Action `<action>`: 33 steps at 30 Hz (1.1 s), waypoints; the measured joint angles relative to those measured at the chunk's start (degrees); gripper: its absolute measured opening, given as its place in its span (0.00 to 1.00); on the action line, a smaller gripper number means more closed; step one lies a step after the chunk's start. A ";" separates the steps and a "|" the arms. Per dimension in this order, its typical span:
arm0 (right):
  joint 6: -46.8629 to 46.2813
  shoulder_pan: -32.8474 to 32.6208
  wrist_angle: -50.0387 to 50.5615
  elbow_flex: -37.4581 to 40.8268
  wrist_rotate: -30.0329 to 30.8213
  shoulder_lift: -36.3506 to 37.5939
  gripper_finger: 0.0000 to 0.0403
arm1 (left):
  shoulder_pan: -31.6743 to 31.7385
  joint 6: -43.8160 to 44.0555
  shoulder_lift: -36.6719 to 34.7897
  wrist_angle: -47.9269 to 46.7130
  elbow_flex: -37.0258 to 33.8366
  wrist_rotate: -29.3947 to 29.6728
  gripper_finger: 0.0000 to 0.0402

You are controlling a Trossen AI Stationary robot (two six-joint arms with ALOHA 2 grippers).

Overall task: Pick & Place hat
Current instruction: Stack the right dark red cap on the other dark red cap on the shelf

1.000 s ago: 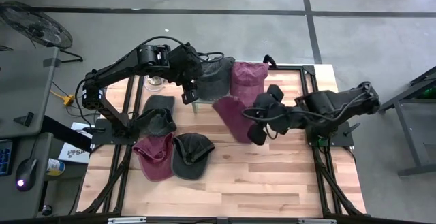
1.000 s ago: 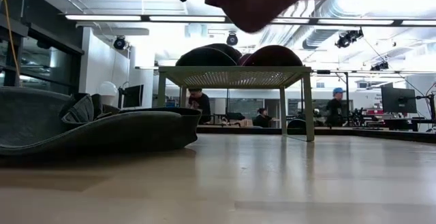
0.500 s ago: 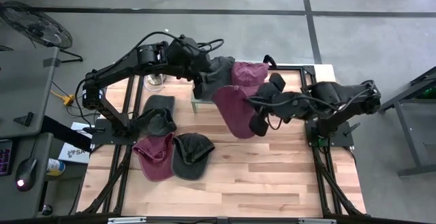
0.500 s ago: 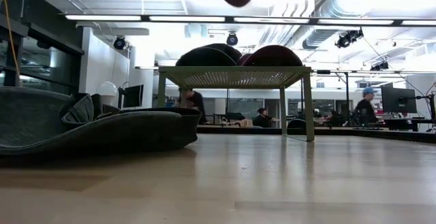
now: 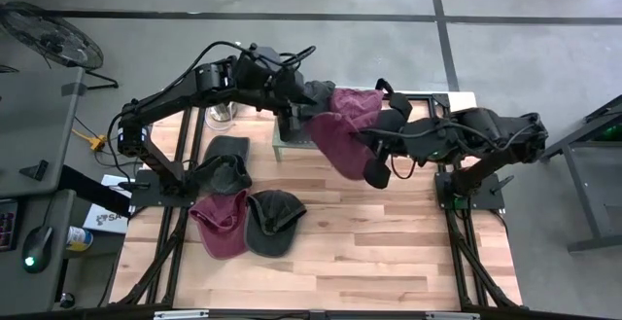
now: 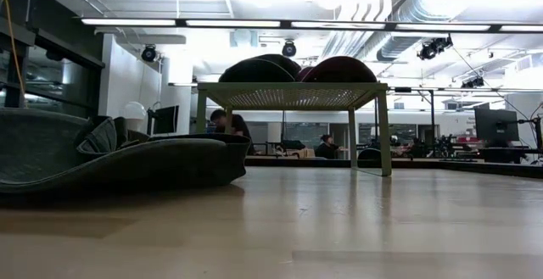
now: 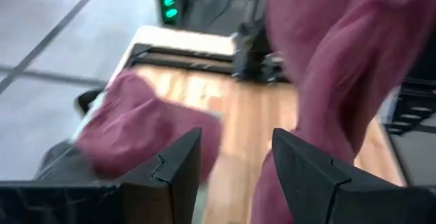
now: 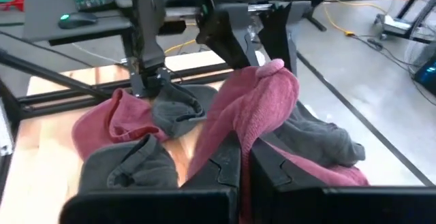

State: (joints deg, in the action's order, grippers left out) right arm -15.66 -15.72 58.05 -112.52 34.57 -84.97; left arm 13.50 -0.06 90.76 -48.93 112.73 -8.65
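Worktop: a pale wooden plank worktop [image 5: 389, 252] stood on a grey concrete floor, with an open office hall behind it in the low view.
Stand: a small green mesh-topped stand [image 6: 293, 95] sat at the worktop's far edge, carrying a dark grey cap [image 6: 254, 69] and a maroon cap [image 6: 342, 68] side by side.
Right arm: it reached from the right side toward the centre, bent at the elbow, its gripper [image 5: 377, 169] raised above the worktop just in front of the stand.
Right gripper: its fingers were pinched together on a fold of a maroon fabric hat [image 5: 340, 137], which hung lifted off the worktop.
Left arm: it stretched from the left rear across to the stand, its gripper [image 5: 289, 116] poised over the dark grey cap.
Left gripper: fingers [image 7: 170, 166] spread apart, with nothing between them.
Loose hats: one dark grey cap [image 5: 222, 162] and one maroon cap [image 5: 222, 223] lay on the worktop's left half, beside another dark grey cap [image 5: 275, 221].
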 joint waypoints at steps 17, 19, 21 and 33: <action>1.79 -0.05 2.47 -0.03 -3.76 0.33 0.00 | 1.15 -7.73 -0.54 3.00 1.80 -11.07 0.44; 1.79 -0.05 2.85 0.00 -4.61 0.33 0.00 | 1.49 -7.83 -0.72 2.84 3.45 -11.36 0.44; 2.06 -0.05 3.01 0.03 -4.89 0.33 0.00 | 2.31 -8.54 -0.73 2.34 5.11 -11.69 0.44; 5.85 -0.05 -0.03 0.06 -3.32 1.51 0.00 | 2.25 -6.82 0.35 -1.18 6.01 -15.86 0.44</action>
State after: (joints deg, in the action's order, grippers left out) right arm -9.81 -15.77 58.02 -112.46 31.26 -83.46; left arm 15.75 -6.88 91.11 -50.11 118.74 -24.51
